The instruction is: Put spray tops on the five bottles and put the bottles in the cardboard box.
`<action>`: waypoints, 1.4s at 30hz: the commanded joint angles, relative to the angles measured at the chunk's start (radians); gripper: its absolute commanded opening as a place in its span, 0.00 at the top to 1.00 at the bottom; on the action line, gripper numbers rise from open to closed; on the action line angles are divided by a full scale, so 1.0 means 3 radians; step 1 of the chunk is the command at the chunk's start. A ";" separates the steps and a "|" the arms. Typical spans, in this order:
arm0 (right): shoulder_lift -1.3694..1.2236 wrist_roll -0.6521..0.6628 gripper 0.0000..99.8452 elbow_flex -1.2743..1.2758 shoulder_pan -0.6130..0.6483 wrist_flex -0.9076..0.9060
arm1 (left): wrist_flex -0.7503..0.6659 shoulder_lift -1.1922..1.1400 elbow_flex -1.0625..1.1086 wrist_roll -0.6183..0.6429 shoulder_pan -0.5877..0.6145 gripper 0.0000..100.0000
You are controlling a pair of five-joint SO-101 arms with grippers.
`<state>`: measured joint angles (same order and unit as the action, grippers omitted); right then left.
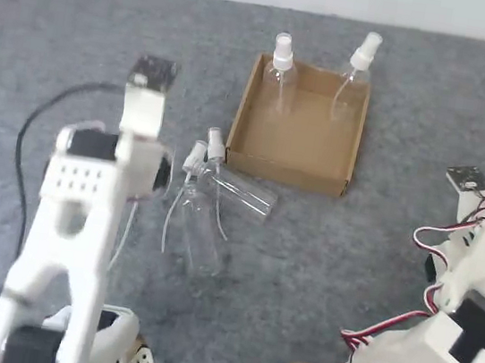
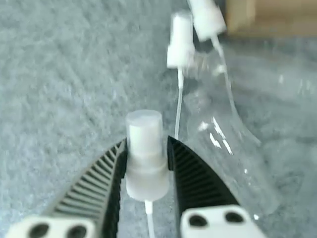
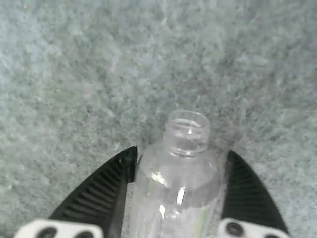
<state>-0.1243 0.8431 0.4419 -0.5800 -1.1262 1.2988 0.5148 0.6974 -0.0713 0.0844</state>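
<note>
Ribbed left hand (image 2: 146, 143) clamps white spray top (image 2: 144, 161); right hand (image 3: 181, 152) is open around clear bottle (image 3: 178, 186)

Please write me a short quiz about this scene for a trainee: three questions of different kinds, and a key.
1. True or false: the right gripper is open around a bottle whose neck is closed.
2. What is between the fingers of the left gripper? A) a bottle B) a spray top C) nothing
3. How many bottles stand in the cardboard box?
Key: 1 false; 2 B; 3 two.
</note>
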 commanded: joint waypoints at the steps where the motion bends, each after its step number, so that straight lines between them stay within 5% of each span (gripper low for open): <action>1: 0.0182 0.0056 0.73 -0.0051 -0.0038 0.0023 | -0.0199 0.0522 0.0315 -0.0046 0.0010 0.99; 14: 0.0156 0.0511 0.75 -0.0087 -0.0069 -0.0228 | -0.0261 0.0593 0.0422 -0.0051 0.0010 0.99; 21: 0.0212 0.0522 1.00 -0.0148 -0.0059 -0.0253 | -0.0261 0.0624 0.0396 -0.0036 0.0010 0.99; 27: 0.0775 0.0332 0.99 -0.0476 0.0023 -0.0458 | -0.0097 0.0624 -0.0095 -0.0031 0.0087 0.99; 33: 0.1828 -0.0522 0.99 -0.0404 0.0892 -0.0713 | 0.0184 0.0624 -0.0898 0.0128 0.0251 0.99; 42: 0.3214 -0.1483 0.99 0.0327 0.3189 -0.0396 | 0.0307 0.0690 -0.1460 0.0327 0.0286 0.99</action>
<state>0.6690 0.5010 0.5017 0.0875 -1.2981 1.3863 0.6590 0.3337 0.0130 0.1626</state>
